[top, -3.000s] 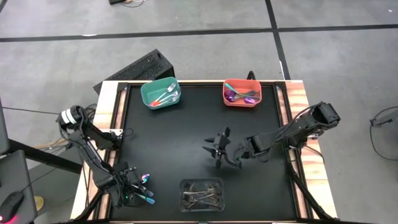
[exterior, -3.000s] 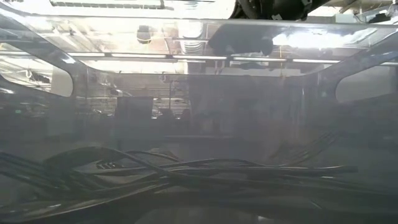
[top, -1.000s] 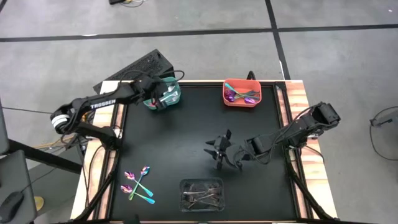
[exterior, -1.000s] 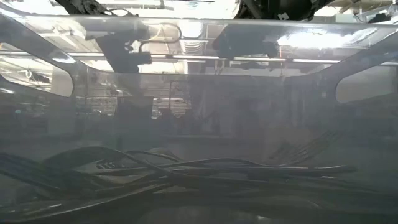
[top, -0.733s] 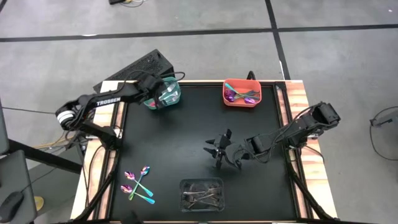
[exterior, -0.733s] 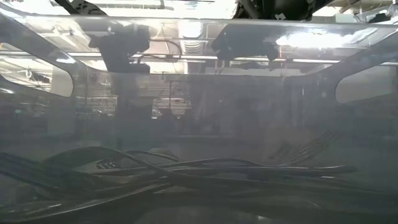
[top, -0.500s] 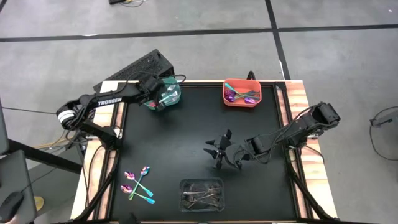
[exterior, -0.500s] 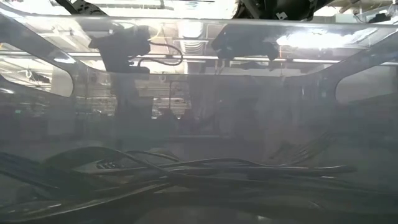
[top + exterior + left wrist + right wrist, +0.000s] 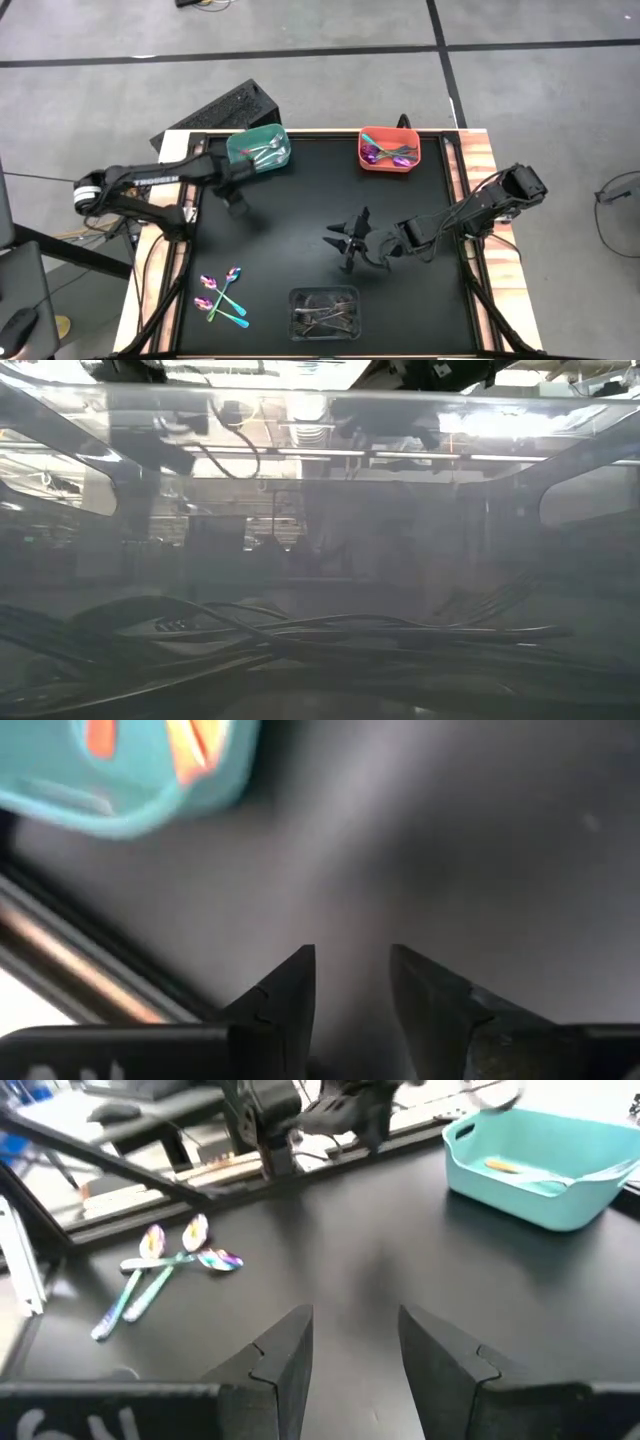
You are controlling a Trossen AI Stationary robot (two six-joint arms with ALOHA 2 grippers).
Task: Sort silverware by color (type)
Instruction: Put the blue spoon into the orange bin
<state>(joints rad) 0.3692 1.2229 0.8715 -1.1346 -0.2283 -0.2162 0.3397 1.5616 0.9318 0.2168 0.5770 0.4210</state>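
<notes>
Three spoons (image 9: 222, 297) with iridescent heads and teal handles lie crossed on the black mat at the near left; they also show in the right wrist view (image 9: 165, 1270). A teal bin (image 9: 258, 150) at the far left holds some silverware, and an orange-red bin (image 9: 390, 150) at the far right holds more. My left gripper (image 9: 237, 198) is open and empty over the mat just near of the teal bin (image 9: 130, 770). My right gripper (image 9: 345, 240) is open and empty over the middle of the mat.
A clear plastic tray (image 9: 325, 312) with dull grey cutlery stands at the near edge, in the middle; the low view looks through its wall (image 9: 320, 630). The mat's wooden border (image 9: 480, 160) runs along both sides. A dark box (image 9: 225, 108) stands beyond the far left corner.
My left gripper has drawn back from over the teal bin toward the table's near edge and a little left, and now hangs over bare mat. My right gripper and the spoons have kept still.
</notes>
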